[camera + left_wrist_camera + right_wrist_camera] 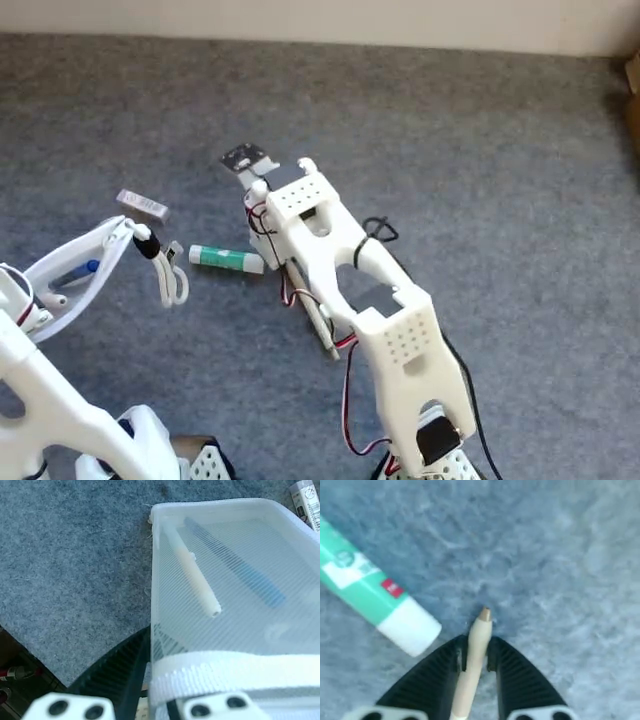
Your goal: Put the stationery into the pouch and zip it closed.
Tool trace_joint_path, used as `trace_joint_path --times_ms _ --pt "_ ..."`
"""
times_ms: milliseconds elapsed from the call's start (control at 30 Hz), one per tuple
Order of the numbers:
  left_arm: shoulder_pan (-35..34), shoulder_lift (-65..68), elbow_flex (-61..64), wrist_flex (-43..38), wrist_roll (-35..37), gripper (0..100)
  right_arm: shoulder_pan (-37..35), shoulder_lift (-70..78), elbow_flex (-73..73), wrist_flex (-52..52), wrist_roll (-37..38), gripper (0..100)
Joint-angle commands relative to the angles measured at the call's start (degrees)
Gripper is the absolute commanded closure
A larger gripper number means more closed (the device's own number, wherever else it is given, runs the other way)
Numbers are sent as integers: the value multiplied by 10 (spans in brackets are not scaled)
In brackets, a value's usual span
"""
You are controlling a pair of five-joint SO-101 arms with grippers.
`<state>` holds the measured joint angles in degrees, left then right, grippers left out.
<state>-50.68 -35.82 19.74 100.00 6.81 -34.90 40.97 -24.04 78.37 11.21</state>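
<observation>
The step in hand is judged to be the pick-up of 1 more piece of stationery. The right end effector (476, 642) is closed on a slim cream pen (481, 624) with a brown tip. The cream pen is held between the 2 black jaws, with its tip projecting just past them toward the grey carpeted table (500, 150). Whether it rests on the table or hangs clear cannot be told. A green glue stick (367, 592) with a white cap lies just beside it, the cap near the pen tip but apart from it.

The translucent white mesh pouch (230, 620) is gripped at its zip band by the left end effector (145, 655), which is clamped on it. 2 items are seen inside: a white pen (192, 575) and a blue pen (245, 572). A small pale rectangular block (142, 205), possibly an eraser, lies on the table just beyond the pouch's far end.

For the next move, a lift and a carry across to the pouch mouth would be called for, with the cream pen lined up lengthwise with the opening. How wide the mouth stands open cannot be made out. The glue stick and block are judged still to be packed, and the zip to be closed after that.
</observation>
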Motion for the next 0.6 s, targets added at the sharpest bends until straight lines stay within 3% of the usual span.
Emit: trace_joint_path --times_ms 0,333,567 --pt "4 14 17 -7 4 993 -5 0 6 36 -3 968" --pt "4 14 17 -7 4 993 -4 -8 1 80 -3 994" --pt "7 11 11 -6 4 993 -3 -102 0 110 -4 994"
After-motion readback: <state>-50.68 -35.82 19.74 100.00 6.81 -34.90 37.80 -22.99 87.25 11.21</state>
